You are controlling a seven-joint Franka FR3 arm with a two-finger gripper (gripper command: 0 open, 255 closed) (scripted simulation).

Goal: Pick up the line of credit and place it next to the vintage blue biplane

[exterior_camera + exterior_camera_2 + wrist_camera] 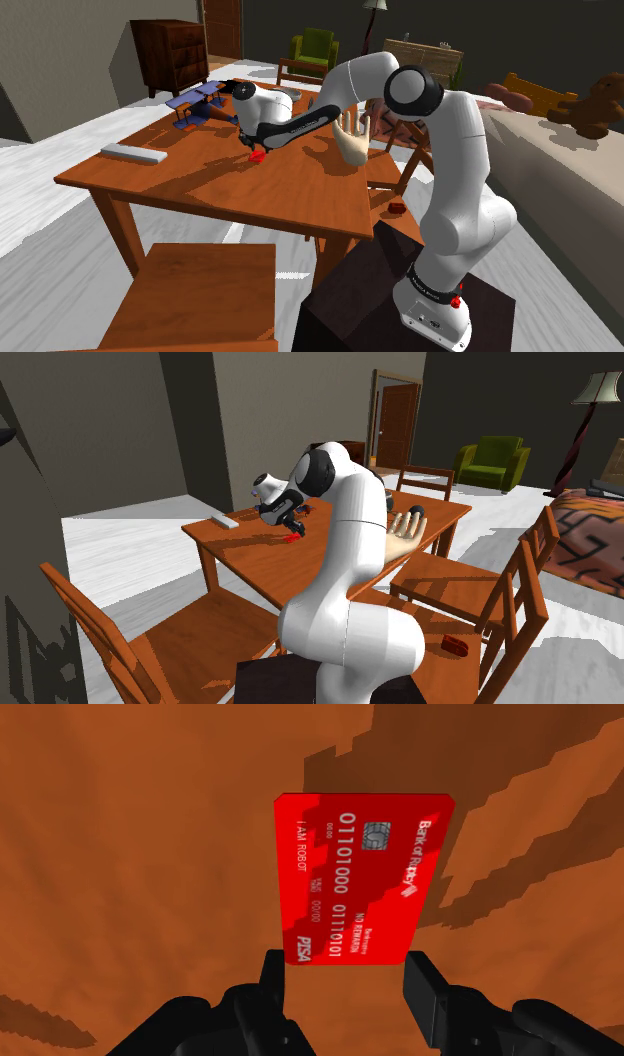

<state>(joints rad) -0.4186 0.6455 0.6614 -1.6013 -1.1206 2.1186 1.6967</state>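
- The gripper (pixel 346 966) is clenched on the red card (pixel 365 874), its two black fingers (pixel 276 976) clasping one short end.
- The red card (pixel 258 155) hangs under the gripper (pixel 254 148) near the middle of the table (pixel 190 185); I cannot tell whether its lower end touches the wood.
- The card's face shows a chip, white numbers and small print, and shadow lies across part of it.
- The blue biplane (pixel 200 103) stands at the table's far corner, apart from the card.
- A tan model hand (pixel 352 140) stands upright by the table's edge nearest the arm.
- A flat grey slab (pixel 133 153) lies along the opposite edge.
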